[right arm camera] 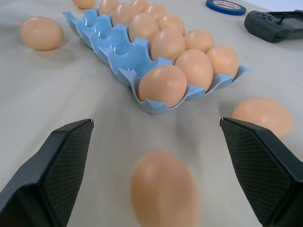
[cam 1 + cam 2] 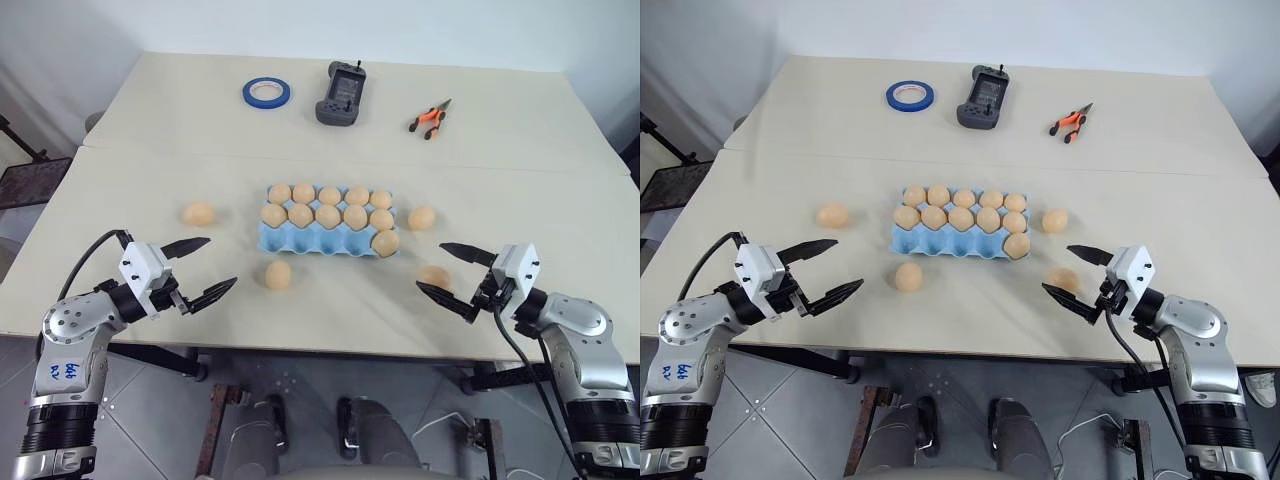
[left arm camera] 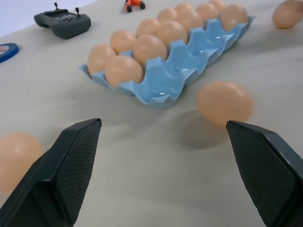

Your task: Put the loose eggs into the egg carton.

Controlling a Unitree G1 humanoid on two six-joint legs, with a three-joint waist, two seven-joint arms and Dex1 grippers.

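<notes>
The light blue moulded egg carton [image 2: 325, 240] lies at the middle of the pale beige table [image 2: 520, 150]. Its two far rows are full of tan-brown eggs; the near row holds one egg [image 2: 385, 242] at its right end, and its other four cups stand open.

Four smooth tan-brown loose eggs lie on the tabletop:
- one well left of the carton [image 2: 199, 213];
- one just in front of the carton's left part [image 2: 278, 274];
- one just beside the carton's right end [image 2: 421, 217];
- one near the front right [image 2: 434, 277], close to the right gripper.

Along the far side lie a blue tape ring [image 2: 267, 92], a dark grey handheld controller [image 2: 341, 94] and orange-handled pliers [image 2: 430, 118], all well apart from the carton.

The left gripper [image 2: 204, 268] hovers over the front left of the table, black fingers spread wide, holding nothing. The right gripper [image 2: 455, 273] hovers front right, fingers likewise spread and empty. A loose egg lies between each gripper and the carton's near edge.
</notes>
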